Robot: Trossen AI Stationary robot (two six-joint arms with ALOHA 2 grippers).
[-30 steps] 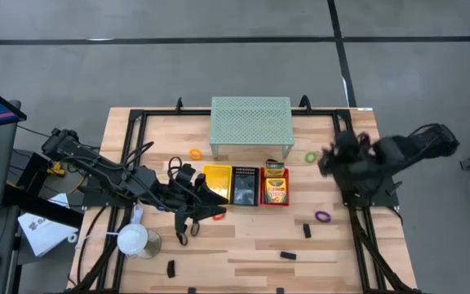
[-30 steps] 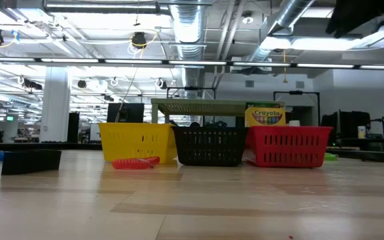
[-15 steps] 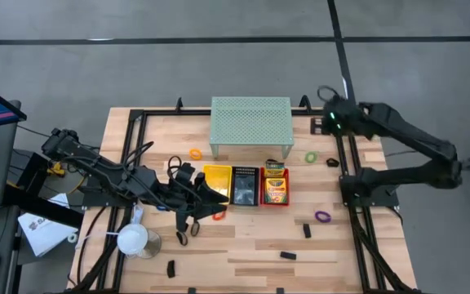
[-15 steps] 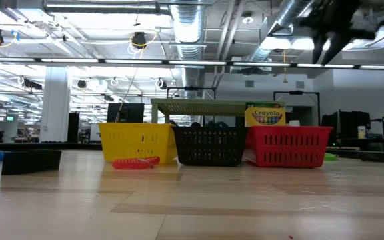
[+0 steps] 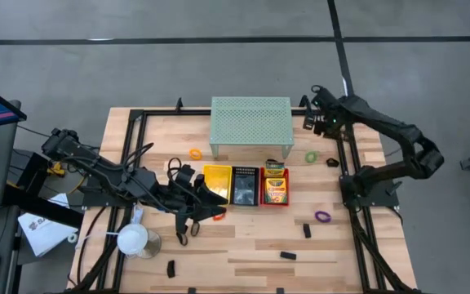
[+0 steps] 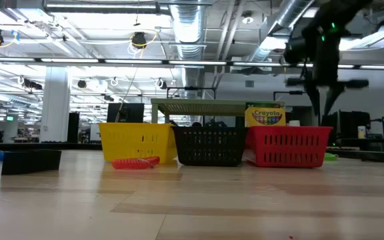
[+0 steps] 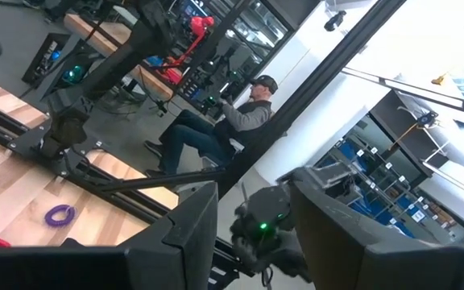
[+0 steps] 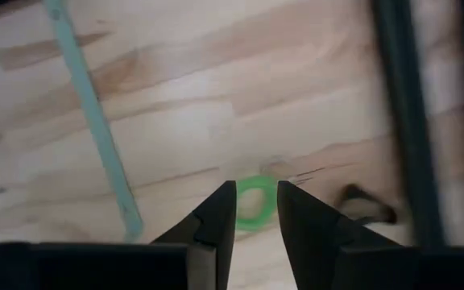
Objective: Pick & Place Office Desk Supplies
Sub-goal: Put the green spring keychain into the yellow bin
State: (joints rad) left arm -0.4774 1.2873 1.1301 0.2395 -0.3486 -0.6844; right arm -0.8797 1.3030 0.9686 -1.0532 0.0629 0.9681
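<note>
My right gripper (image 5: pixel 309 122) hangs fingers-down beside the right end of the pale green mesh shelf (image 5: pixel 250 121), above the table. It is open by a narrow gap, through which a green ring (image 8: pixel 254 203) shows on the wood below, untouched. My left gripper (image 5: pixel 215 206) waits level over the table near the yellow basket (image 5: pixel 216 184), open and holding nothing. A red ring (image 5: pixel 219 216) lies beneath it. An orange ring (image 5: pixel 195 153) and a purple ring (image 5: pixel 323 216) lie flat on the table. Crayon boxes (image 5: pixel 275 189) stand in the red basket (image 6: pixel 289 145).
A black basket (image 5: pixel 244 184) sits between the yellow and the red one. Small black clips (image 5: pixel 307 231) (image 5: pixel 287 256) (image 5: pixel 170 267) (image 5: pixel 331 162) lie scattered. A clear cup with a white lid and a straw stands at the near left. A black frame rail (image 5: pixel 343 155) runs along the right. A person (image 7: pixel 232 121) sits beyond the table.
My right arm has swung from the table's right side round by the far edge toward the shelf's right end. It has sunk as it went, and its gripper has tipped to point down over the green ring.
</note>
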